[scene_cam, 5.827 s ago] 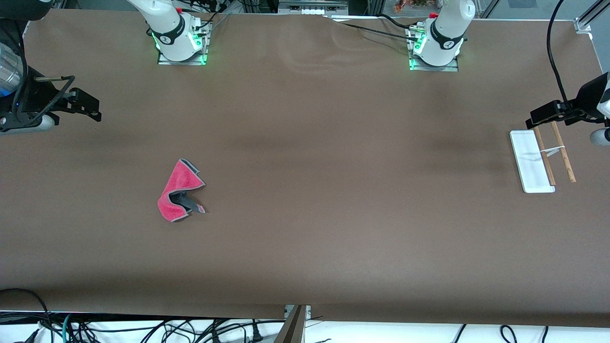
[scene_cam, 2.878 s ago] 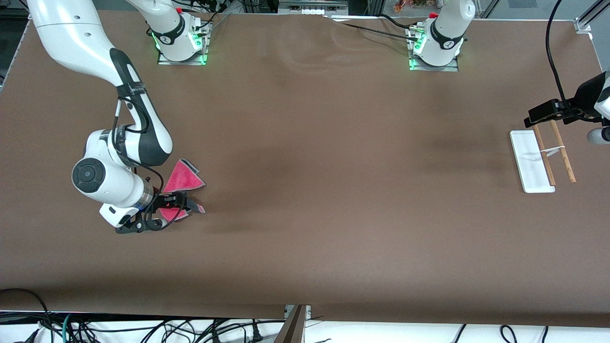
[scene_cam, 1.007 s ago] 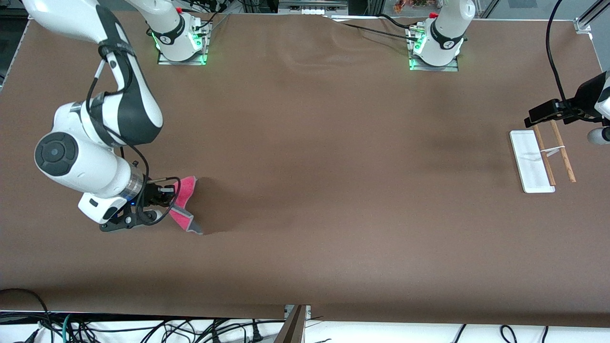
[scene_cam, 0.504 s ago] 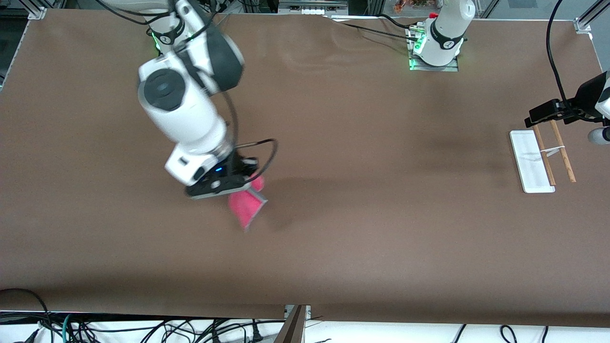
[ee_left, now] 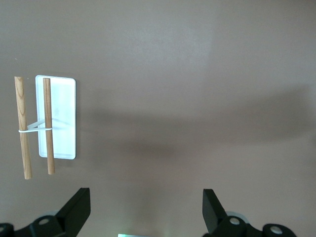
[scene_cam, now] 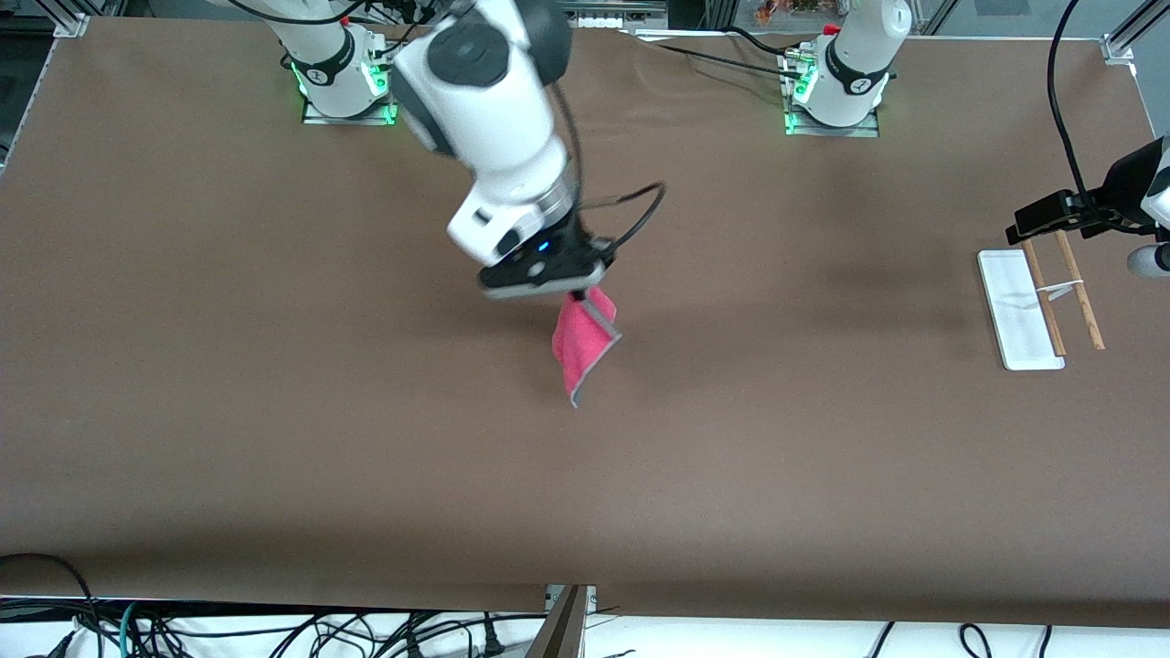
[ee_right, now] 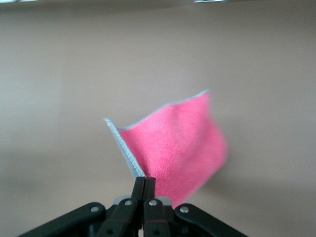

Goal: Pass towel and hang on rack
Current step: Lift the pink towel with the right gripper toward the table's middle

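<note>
Pink cloth hangs in the air over the middle of the brown table (scene_cam: 274,439): the towel (scene_cam: 583,343) dangles clear of the surface from the right gripper (scene_cam: 578,294), whose jaws are pinched tight on its top edge, grey trim showing along one side. Toward the left arm's end of the table stands the rack (scene_cam: 1031,309), its white base flat on the surface and two wooden rods joined by a white clip. The left gripper (ee_left: 146,210) waits up in the air by the rack, its jaws spread wide with nothing between them.
</note>
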